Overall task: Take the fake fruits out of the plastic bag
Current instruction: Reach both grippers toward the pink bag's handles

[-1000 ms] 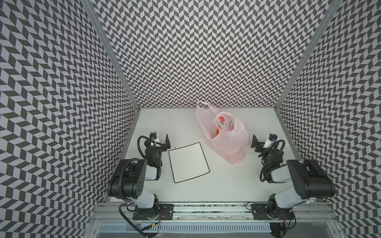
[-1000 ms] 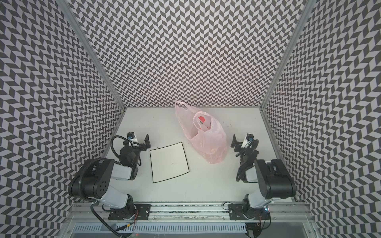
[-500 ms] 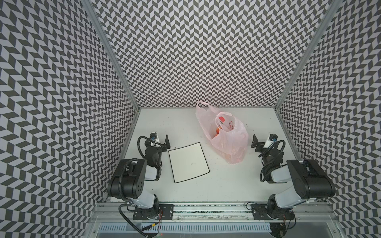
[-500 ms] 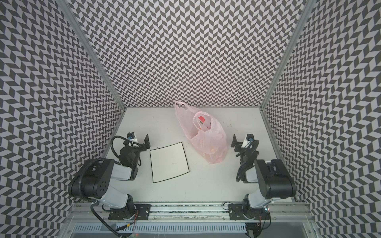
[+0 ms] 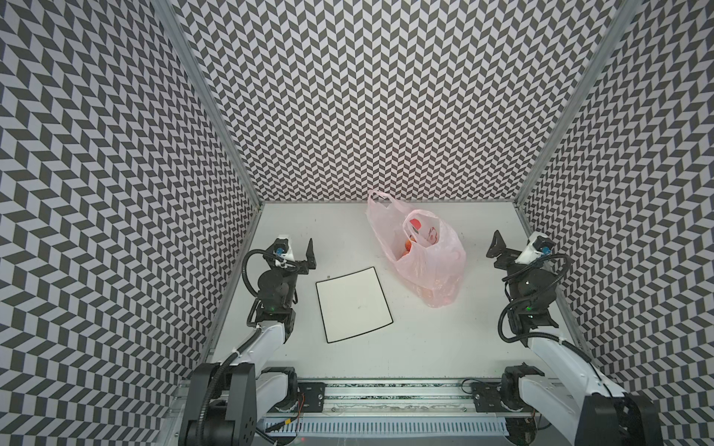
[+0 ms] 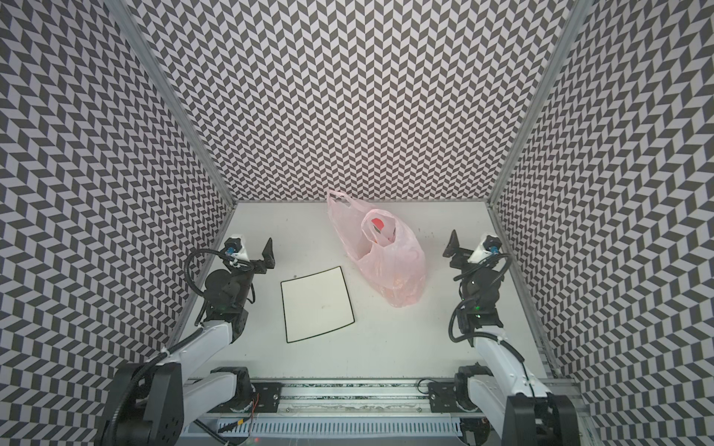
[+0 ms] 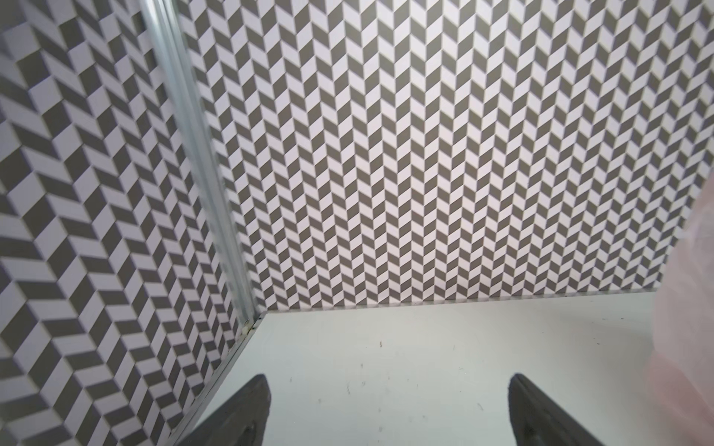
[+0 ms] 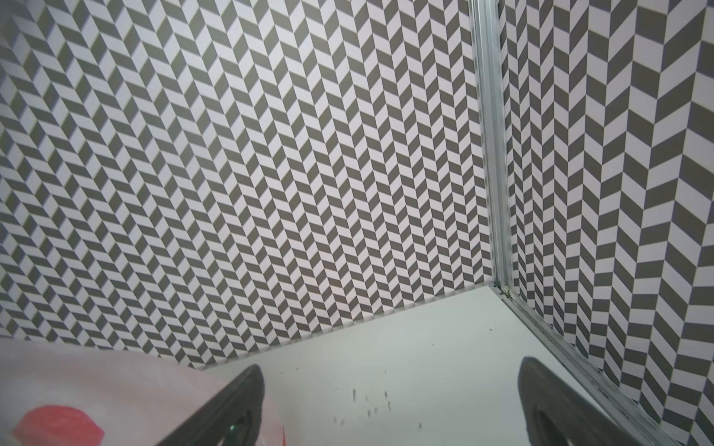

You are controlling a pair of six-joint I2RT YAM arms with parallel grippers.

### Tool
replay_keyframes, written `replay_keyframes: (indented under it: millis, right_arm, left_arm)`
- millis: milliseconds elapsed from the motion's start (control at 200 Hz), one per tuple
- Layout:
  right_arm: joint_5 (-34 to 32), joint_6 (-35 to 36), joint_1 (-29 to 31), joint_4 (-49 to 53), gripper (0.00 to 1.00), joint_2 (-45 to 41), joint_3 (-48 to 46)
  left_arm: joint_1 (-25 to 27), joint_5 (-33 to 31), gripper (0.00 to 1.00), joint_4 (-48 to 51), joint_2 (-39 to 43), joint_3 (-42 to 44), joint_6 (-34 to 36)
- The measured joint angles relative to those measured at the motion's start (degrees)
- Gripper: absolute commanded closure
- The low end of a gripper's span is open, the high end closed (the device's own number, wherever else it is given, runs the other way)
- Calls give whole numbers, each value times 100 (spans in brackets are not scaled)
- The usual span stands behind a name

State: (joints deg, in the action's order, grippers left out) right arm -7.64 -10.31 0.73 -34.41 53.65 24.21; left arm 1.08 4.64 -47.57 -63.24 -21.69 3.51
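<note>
The pale pink plastic bag (image 5: 425, 258) (image 6: 390, 266) lies on the white table toward the back, right of centre, with its handle loops up and its mouth slightly open. Through the mouth a few orange-red fake fruits (image 5: 408, 247) show, and more show as orange tints through the plastic near the bag's bottom (image 6: 402, 291). My left gripper (image 5: 296, 251) (image 7: 386, 382) rests open at the left, apart from the bag, with nothing between its fingers. My right gripper (image 5: 515, 247) (image 8: 390, 368) rests open just right of the bag, empty. An edge of the bag (image 8: 77, 386) lies beside its finger.
A square white plate with a black rim (image 5: 353, 305) (image 6: 317, 305) lies flat between the left arm and the bag. Chevron-patterned walls close in the table at the back and on both sides. A metal rail runs along the front.
</note>
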Motion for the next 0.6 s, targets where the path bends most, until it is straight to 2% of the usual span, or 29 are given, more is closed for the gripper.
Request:
replay_keyframes:
  millis: [155,331,501,596]
  right_arm:
    - [741,-396,0,1631,7,-313,719]
    - [1788,-966,66,2848,12,-590,1405]
    - [2350,-1185,592,3764,12,-739,2120]
    - [2485,-1174,942,4116,12,-852,2369]
  left_arm:
    - [9,962,6,964,66,-922,55]
    - [282,1873,5,1797,-184,-2164,205]
    - [743,2500,2,2444,-892,-3405,684]
    - [1038,2780,0,2881,-1410,-4098,1224]
